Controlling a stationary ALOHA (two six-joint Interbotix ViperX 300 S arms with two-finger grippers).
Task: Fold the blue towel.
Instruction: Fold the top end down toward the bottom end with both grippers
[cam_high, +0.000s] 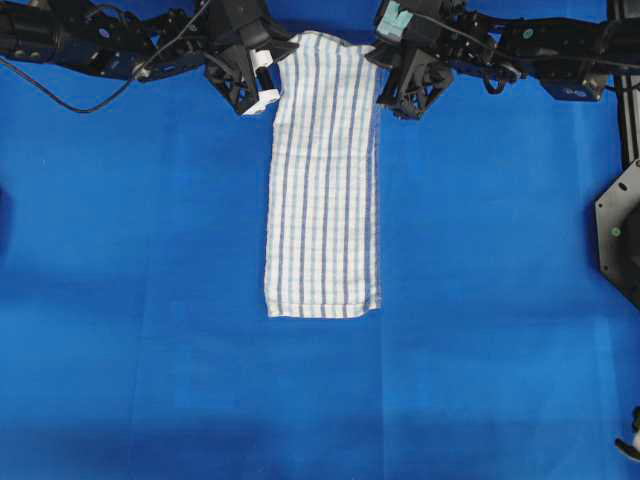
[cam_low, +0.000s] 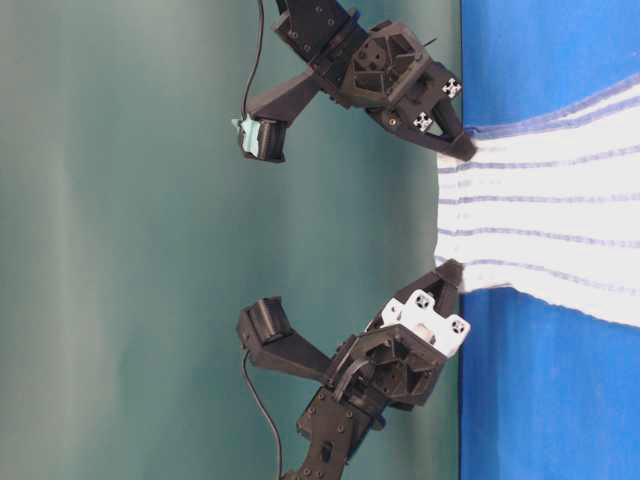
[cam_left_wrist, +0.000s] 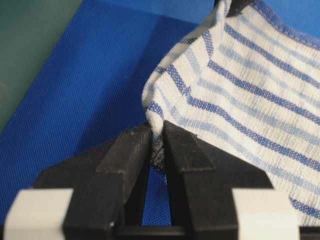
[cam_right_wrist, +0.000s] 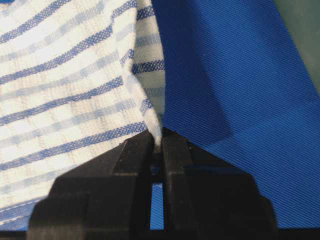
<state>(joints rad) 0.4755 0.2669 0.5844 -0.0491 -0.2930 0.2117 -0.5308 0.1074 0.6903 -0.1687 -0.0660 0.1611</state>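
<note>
The blue towel (cam_high: 322, 180), white with thin blue stripes, lies as a long narrow strip down the middle of the table, its far end lifted. My left gripper (cam_high: 277, 78) is shut on the far left corner, and the cloth bunches between its black fingers (cam_left_wrist: 132, 150). My right gripper (cam_high: 379, 84) is shut on the far right corner. In the right wrist view the towel's edge (cam_right_wrist: 150, 112) runs down into the closed jaws. From table level the towel (cam_low: 540, 220) hangs stretched between the left gripper (cam_low: 450, 272) and the right gripper (cam_low: 463, 150).
A plain blue table covering (cam_high: 150, 300) spreads under everything. A black bracket (cam_high: 620, 230) juts in at the right edge. A cable (cam_high: 60, 95) trails from the left arm. A green backdrop (cam_low: 120, 250) stands behind the arms.
</note>
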